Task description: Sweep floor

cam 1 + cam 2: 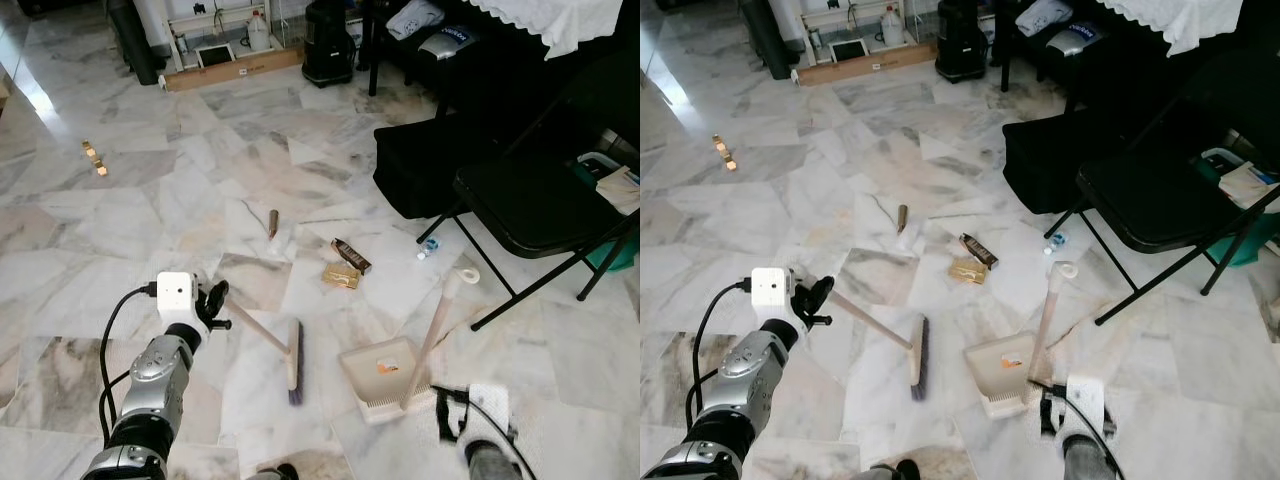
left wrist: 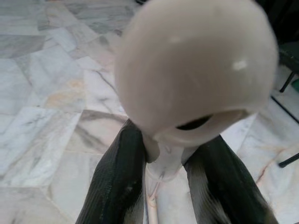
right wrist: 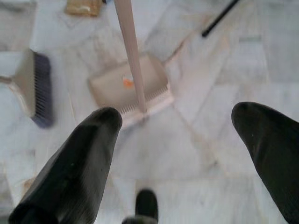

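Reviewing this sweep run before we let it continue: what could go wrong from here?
1. The left gripper holds the broom only at its rounded handle end, so the grip may slip or twist.
2. The right gripper is open and apart from the dustpan, which could slide when pushed.
3. The wrappers lie near the folding chair and could be swept under it.

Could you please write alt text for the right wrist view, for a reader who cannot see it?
The right tool's two black fingers hang open above a marble floor, apart from the beige dustpan and its upright handle just beyond them. A broom head with dark bristles lies beside the dustpan, and a small tan packet lies farther off.
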You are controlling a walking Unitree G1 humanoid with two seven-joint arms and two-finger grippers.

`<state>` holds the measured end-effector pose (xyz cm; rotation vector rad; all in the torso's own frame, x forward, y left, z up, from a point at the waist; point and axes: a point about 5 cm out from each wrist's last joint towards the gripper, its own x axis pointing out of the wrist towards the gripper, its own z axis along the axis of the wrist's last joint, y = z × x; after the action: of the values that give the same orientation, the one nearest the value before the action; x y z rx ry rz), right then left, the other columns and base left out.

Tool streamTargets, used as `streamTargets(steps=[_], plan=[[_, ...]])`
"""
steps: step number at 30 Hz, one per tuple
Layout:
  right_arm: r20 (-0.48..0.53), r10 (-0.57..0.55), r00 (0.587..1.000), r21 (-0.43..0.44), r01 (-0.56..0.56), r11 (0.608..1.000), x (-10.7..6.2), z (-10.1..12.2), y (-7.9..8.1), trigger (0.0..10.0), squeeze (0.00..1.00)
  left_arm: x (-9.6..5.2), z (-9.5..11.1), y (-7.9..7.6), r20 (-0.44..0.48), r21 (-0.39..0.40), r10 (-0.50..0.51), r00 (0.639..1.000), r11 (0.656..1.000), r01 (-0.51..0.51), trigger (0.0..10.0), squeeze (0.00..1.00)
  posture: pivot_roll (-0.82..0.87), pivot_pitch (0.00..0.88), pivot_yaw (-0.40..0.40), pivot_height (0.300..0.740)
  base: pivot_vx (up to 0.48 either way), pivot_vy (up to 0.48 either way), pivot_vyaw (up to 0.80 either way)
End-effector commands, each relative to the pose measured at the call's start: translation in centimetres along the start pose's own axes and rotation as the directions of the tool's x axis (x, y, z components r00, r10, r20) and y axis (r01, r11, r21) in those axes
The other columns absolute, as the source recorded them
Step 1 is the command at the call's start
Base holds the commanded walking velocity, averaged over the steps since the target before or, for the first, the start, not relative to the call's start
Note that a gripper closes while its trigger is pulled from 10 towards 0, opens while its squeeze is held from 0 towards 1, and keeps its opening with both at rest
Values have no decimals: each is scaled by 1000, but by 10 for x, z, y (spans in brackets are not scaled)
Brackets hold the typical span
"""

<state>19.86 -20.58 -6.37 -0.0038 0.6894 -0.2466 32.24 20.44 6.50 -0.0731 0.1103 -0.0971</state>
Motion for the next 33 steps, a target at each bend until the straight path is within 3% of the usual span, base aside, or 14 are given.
streamTargets(steps=[1, 7, 16, 21, 25, 33], plan=[[-56, -3, 998, 12, 3, 1000, -4, -13, 1, 10000, 0, -6, -9, 9, -43, 10, 38, 998, 999, -37, 10000, 0, -16, 68, 58, 740, 0, 0, 0], [-81, 15, 997, 27, -13, 1000, -8, -23, 6, 10000, 0, -8, -17, 8, -77, 24, 50, 996, 999, -48, 10000, 0, -13, 69, 58, 740, 0, 0, 0], [-99, 19, 995, 57, -13, 998, -11, -31, 13, 10000, 0, -5, -17, 3, -78, 19, 48, 996, 999, -47, 10000, 0, -19, 95, 60, 740, 0, 406, 0], [-90, 3, 996, 121, 7, 993, -10, -29, 12, 10000, 0, -3, -14, 2, -68, 20, 47, 997, 999, -46, 10000, 0, -17, 110, 65, 740, 0, 412, -413], [-72, 5, 997, 103, 2, 995, -9, -26, 14, 10000, 0, -2, -13, 2, -68, 29, 48, 997, 999, -46, 10000, 0, -14, 118, 66, 740, 0, 403, -728], [-30, 9, 1000, 119, -5, 993, -7, -17, 22, 10000, 0, 3, -7, 3, -53, 25, 48, 997, 999, -47, 10000, 0, -8, 123, 72, 740, 0, 388, 0]])
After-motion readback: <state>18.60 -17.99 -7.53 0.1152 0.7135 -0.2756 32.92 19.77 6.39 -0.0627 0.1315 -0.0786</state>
